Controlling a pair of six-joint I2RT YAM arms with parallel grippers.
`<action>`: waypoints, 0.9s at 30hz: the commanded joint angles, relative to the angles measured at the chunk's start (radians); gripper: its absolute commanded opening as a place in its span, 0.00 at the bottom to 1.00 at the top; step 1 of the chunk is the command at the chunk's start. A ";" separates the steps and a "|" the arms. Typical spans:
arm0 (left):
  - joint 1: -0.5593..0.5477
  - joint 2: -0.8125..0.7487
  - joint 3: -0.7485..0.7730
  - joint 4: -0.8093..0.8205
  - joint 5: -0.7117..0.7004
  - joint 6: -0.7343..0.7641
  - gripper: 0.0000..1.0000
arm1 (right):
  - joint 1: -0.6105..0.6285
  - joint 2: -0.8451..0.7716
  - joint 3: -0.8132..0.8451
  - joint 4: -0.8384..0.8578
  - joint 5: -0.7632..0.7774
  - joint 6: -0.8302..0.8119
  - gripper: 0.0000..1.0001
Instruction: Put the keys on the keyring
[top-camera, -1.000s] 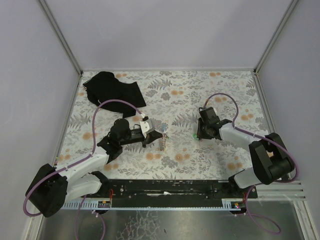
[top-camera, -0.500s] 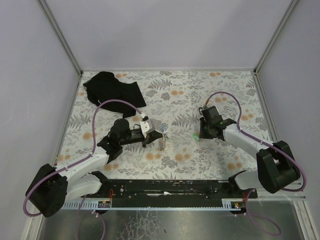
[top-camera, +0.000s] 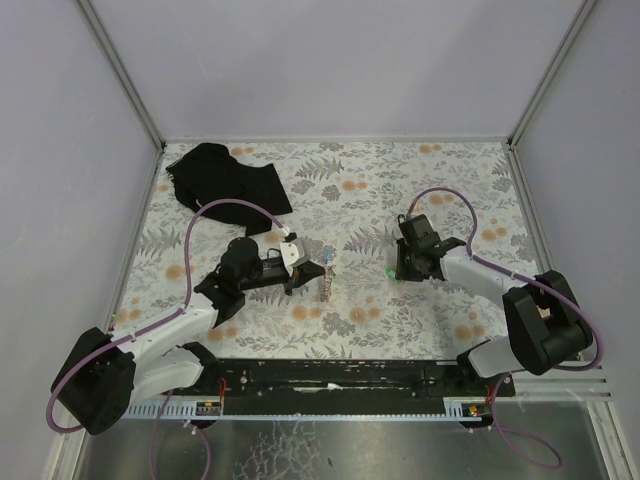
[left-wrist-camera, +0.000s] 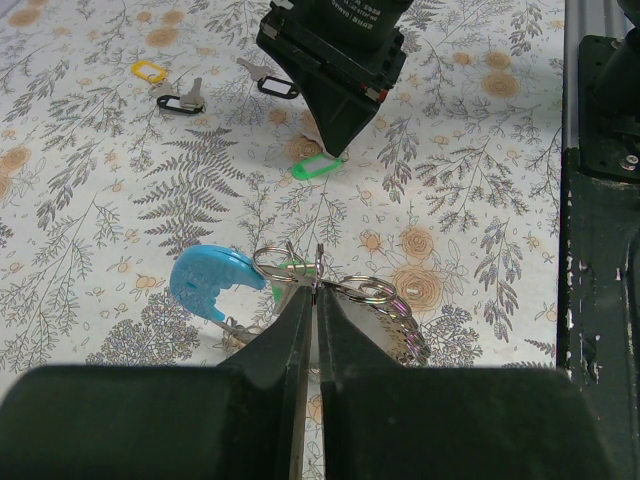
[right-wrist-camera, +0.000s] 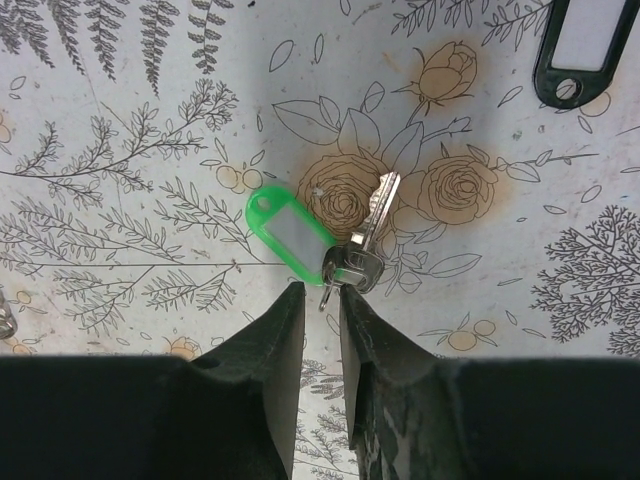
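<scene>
Mid-table, left gripper (left-wrist-camera: 315, 300) is clamped on the light-blue keyring (left-wrist-camera: 215, 282) by its split ring (left-wrist-camera: 290, 262). To its right, right gripper (right-wrist-camera: 322, 300), a slim gap between its fingers, noses the green-tagged key (right-wrist-camera: 376, 218); whether it grips is unclear. Light, stiff and probably slippery, the key is best pinched by its flat tag (right-wrist-camera: 290, 238).

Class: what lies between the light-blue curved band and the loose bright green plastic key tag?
Left wrist view: only bare floral tabletop separates light-blue band and green key tag.
</scene>
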 joint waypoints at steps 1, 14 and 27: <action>0.000 -0.007 0.016 0.061 -0.002 -0.008 0.00 | 0.013 0.017 -0.002 0.025 0.001 0.020 0.28; -0.001 -0.014 0.014 0.060 -0.003 -0.006 0.00 | 0.019 -0.053 0.009 -0.009 0.019 -0.042 0.01; 0.000 -0.013 0.012 0.066 -0.008 -0.006 0.00 | 0.075 -0.132 0.000 0.083 -0.101 -0.277 0.00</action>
